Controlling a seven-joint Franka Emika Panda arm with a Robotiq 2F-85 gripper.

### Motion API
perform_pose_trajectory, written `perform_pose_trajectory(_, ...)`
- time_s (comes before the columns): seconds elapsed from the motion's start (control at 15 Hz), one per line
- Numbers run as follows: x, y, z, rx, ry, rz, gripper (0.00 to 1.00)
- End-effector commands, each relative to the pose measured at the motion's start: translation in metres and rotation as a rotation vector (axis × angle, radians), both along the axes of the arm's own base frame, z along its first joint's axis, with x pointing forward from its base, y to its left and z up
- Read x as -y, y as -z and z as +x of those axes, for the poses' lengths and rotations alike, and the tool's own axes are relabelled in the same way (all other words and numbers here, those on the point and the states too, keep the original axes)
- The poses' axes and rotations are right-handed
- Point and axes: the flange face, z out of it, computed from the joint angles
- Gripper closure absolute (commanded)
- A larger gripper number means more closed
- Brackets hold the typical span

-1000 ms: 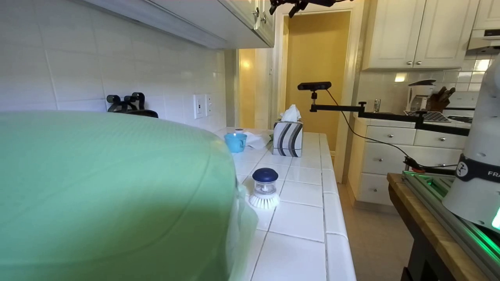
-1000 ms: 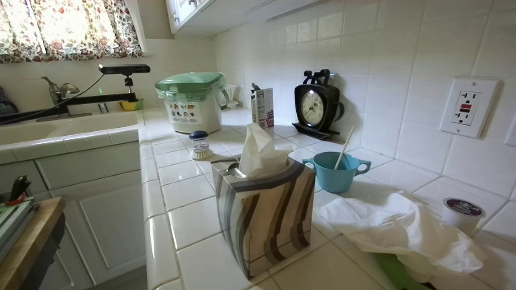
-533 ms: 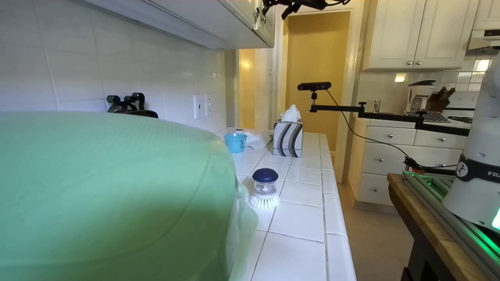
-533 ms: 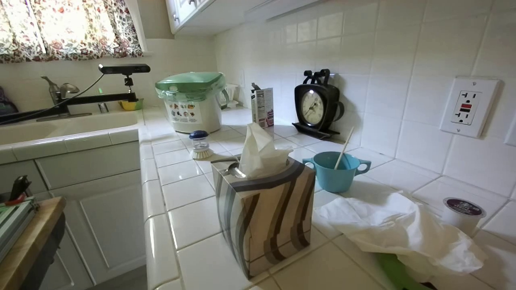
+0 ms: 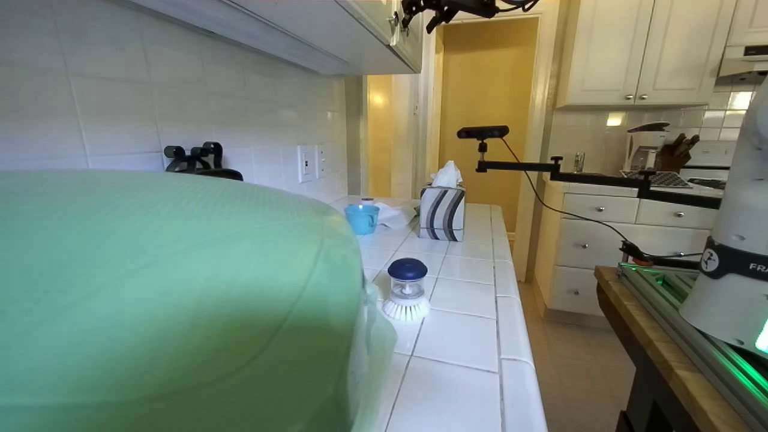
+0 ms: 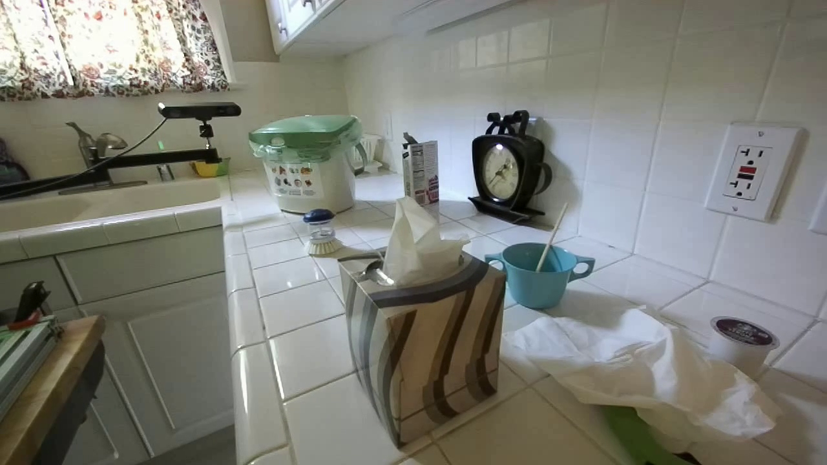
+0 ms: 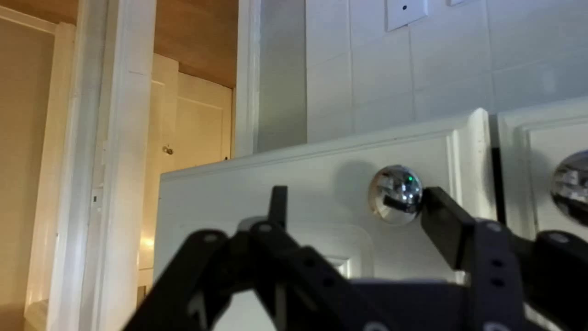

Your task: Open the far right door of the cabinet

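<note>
Far right door (image 7: 321,202) of the long overhead cabinet (image 5: 318,36) is straight in front of the gripper (image 7: 351,197); from here I can't tell whether it is fully shut. The white-tiled bench (image 5: 456,342) runs well below the gripper. Also below it, over toward the sink (image 6: 168,192), sits a green-lidded bin (image 6: 310,174). The striped tissue box (image 5: 442,214) is lower than the gripper too, with a blue two-handled cup (image 6: 539,281) near it, and a dish brush (image 5: 407,291) stands bristles down at that same level. Smallest is the door's shiny round knob (image 7: 396,194): in the wrist view it lies between the gripper's fingers, which are spread, one tip against or just beside it (I can't tell which), the other well apart.
</note>
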Motion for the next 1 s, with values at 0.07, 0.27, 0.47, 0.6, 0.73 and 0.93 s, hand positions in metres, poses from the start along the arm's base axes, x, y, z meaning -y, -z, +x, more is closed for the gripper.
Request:
perform_pose_trajectory(0.07, 0.001, -0.001, 0.004, 0.012, 0.024, -0.008, 0.62)
perform_pose_trajectory(0.27, -0.003, -0.001, 0.006, 0.019, 0.012, -0.008, 0.7)
perform_pose_trajectory(0.47, -0.005, -0.001, 0.007, 0.024, 0.008, -0.007, 0.71)
perform_pose_trajectory(0.6, -0.006, -0.001, 0.005, 0.021, 0.008, -0.006, 0.77)
perform_pose_trajectory(0.73, -0.007, -0.003, 0.0, 0.017, 0.017, -0.007, 0.92)
perform_pose_trajectory(0.93, -0.006, -0.003, -0.014, 0.01, 0.041, -0.002, 0.92)
